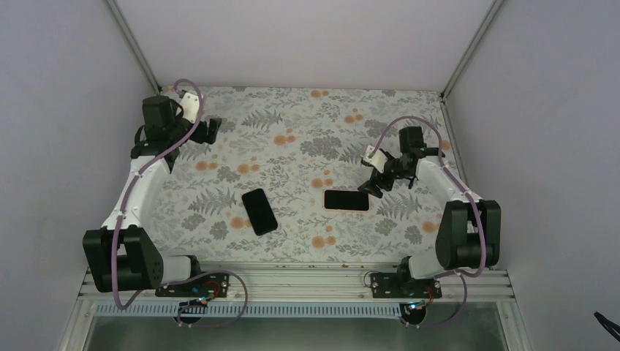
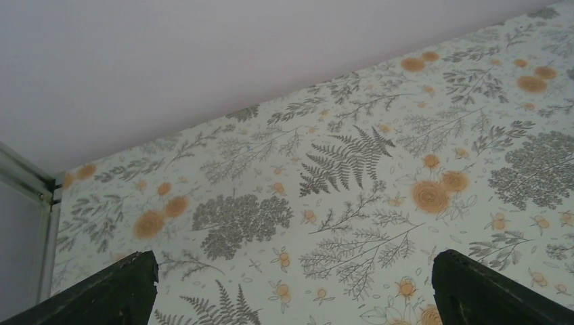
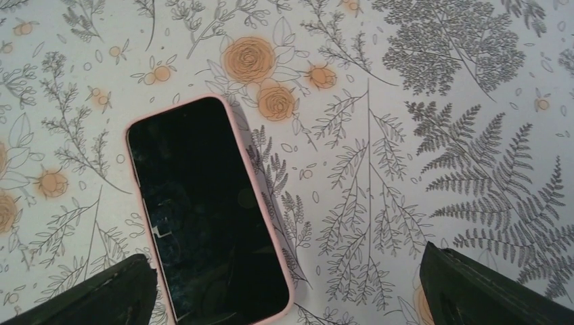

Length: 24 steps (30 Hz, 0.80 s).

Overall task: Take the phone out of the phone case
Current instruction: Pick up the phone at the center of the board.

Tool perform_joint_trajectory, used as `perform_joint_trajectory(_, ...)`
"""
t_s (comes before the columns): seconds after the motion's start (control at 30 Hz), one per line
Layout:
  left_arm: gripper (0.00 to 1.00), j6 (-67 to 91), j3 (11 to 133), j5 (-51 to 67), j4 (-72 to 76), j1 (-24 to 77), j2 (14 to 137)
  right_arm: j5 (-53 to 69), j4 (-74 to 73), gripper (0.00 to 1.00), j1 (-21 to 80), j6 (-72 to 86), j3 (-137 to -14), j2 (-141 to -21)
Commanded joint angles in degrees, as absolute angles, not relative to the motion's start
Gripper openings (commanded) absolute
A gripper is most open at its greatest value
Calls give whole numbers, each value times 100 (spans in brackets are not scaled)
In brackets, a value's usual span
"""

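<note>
While the right claw (image 1: 374, 186) hangs low over the floral counter (image 1: 292, 139), its two fingers (image 3: 474, 288) are spread wide and nothing is between them. Just beside it, toward the middle of the counter, lies the phone case (image 1: 346, 199). It is flat, its pink rim is around a dark glossy face, and its long side runs left to right in the top view. In the right wrist view the case reaches down near the left finger but touches neither finger. I cannot tell if that dark face is a screen or the inside of the case. A black phone (image 1: 259, 211) lies flat to the left of the case, a little tilted and apart from it, and no claw is near it. The left claw (image 1: 212, 130) is at the far left part of the counter, well apart from both things. Its fingers (image 2: 115, 291) are also wide open, with only the patterned counter between them.
</note>
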State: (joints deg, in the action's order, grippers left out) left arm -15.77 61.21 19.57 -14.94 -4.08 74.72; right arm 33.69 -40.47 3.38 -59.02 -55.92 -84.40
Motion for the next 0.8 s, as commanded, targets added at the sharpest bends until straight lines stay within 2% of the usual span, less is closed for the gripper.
perform_joint_trajectory(0.0,100,-1553,6214,1808,-1485,-441,7245,3542,-4351,100,426,-6297,-5716,-8431)
perform_joint_trajectory(0.13,100,-1631,6251,1975,-1515,-448,7227,3253,-4468,100,695,-6350,-5694,-8458)
perform_joint_trajectory(0.4,100,-1904,6161,1933,-1470,-439,7370,2164,-4274,100,1978,-6110,-5500,-8518)
perform_joint_trajectory(0.77,100,-1986,5936,1925,-1336,-431,7331,1282,-3901,100,2303,-6283,-5487,-9481)
